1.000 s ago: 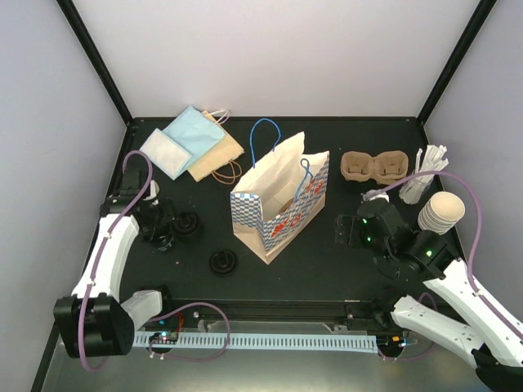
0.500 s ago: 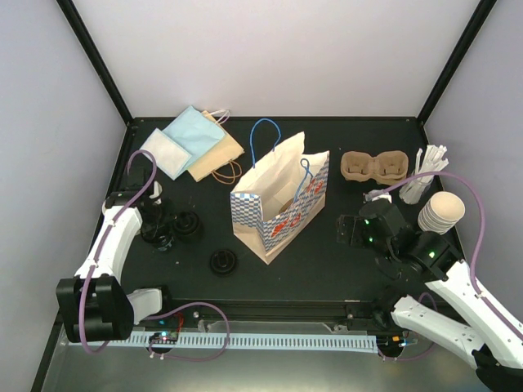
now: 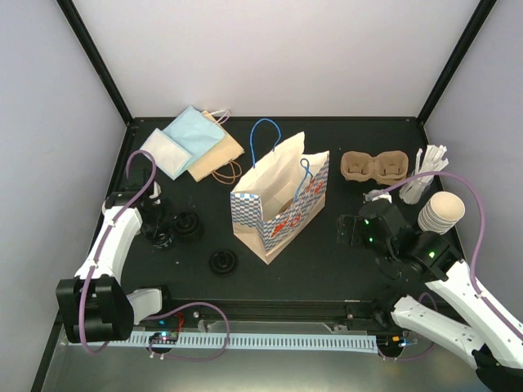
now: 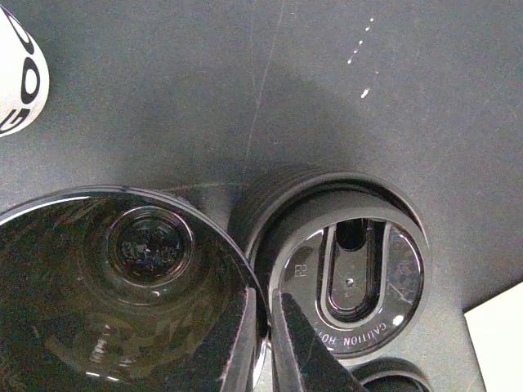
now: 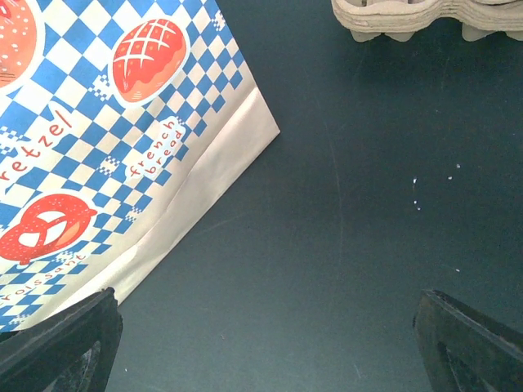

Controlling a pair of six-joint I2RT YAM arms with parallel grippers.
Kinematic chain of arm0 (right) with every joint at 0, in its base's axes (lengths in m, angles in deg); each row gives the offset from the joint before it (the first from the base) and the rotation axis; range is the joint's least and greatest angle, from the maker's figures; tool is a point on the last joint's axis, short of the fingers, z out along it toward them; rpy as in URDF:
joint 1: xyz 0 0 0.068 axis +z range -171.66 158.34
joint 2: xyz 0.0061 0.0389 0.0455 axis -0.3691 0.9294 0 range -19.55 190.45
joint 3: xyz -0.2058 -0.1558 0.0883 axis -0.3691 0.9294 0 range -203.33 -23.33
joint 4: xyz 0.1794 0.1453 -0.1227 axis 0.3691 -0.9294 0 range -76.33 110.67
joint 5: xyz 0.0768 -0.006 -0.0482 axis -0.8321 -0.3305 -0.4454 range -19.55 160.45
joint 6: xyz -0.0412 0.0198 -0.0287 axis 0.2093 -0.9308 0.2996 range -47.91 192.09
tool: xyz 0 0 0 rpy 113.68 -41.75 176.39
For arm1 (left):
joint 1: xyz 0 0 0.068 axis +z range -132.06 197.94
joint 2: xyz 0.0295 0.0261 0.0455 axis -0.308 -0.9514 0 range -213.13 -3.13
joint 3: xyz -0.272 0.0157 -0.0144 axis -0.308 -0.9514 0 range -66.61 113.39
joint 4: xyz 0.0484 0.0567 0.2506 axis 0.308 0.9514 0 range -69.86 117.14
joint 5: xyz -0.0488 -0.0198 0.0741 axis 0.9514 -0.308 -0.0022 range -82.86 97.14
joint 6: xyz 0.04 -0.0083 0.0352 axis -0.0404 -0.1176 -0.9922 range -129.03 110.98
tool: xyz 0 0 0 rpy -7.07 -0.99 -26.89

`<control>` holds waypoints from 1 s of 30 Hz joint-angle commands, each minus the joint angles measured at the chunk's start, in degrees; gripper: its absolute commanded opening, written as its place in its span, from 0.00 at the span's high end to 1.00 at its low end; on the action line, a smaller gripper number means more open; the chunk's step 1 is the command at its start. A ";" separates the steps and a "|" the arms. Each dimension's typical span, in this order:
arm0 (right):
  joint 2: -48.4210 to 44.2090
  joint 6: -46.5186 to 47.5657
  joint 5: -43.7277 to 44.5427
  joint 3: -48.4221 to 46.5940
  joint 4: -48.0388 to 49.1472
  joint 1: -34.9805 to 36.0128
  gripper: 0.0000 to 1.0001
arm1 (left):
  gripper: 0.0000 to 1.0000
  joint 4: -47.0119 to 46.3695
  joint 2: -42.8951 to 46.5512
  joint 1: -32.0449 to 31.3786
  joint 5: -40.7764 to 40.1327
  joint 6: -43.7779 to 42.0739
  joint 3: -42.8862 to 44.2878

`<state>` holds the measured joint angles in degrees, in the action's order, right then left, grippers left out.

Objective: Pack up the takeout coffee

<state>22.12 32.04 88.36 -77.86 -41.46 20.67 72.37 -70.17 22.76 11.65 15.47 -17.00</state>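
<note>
The blue-checked paper bag [image 5: 98,122] stands just left of my right gripper [image 5: 265,327], whose fingers are spread wide over the bare table [image 5: 343,204]. The pulp cup tray [image 5: 425,16] lies ahead of them, and the stacked paper cups [image 3: 441,212] are off to their right. My left gripper [image 4: 263,339] looks clenched on the rim of a black cup [image 4: 122,286] — gripped edge-on, I judge, to lift it clean. The lid stack [image 4: 343,269] crowds in just right of the fingers — easy to snag.
</note>
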 commanded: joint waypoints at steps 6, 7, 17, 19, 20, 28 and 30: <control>-0.16 0.51 1.24 -1.20 -0.27 -0.25 0.00 | 0.93 1.59 2.41 -0.29 -2.73 1.76 0.57; -0.17 0.51 1.24 -1.20 -0.25 -0.30 0.00 | 0.94 2.01 2.56 -0.33 -3.17 1.87 0.70; -0.05 0.76 1.15 -1.16 0.02 -0.25 0.00 | 0.98 3.65 2.72 -0.54 -3.87 2.08 1.94; -0.09 0.77 1.10 -1.16 -0.07 -0.25 0.00 | 0.98 3.82 2.98 -0.57 -3.81 2.15 2.05; -0.10 0.77 1.12 -1.16 -0.02 -0.23 0.00 | 0.99 3.84 3.19 -0.65 -3.83 2.21 2.12; -0.09 0.76 0.97 -1.16 -0.07 -0.28 0.00 | 0.77 1.75 1.86 -0.66 -1.57 1.28 1.72; -0.09 0.78 0.90 -1.18 -0.05 -0.27 0.00 | 0.75 1.09 1.04 -0.62 -1.16 1.16 1.41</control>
<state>22.28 32.61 88.34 -77.86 -41.48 20.67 74.66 -68.07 22.36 9.10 16.84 -16.94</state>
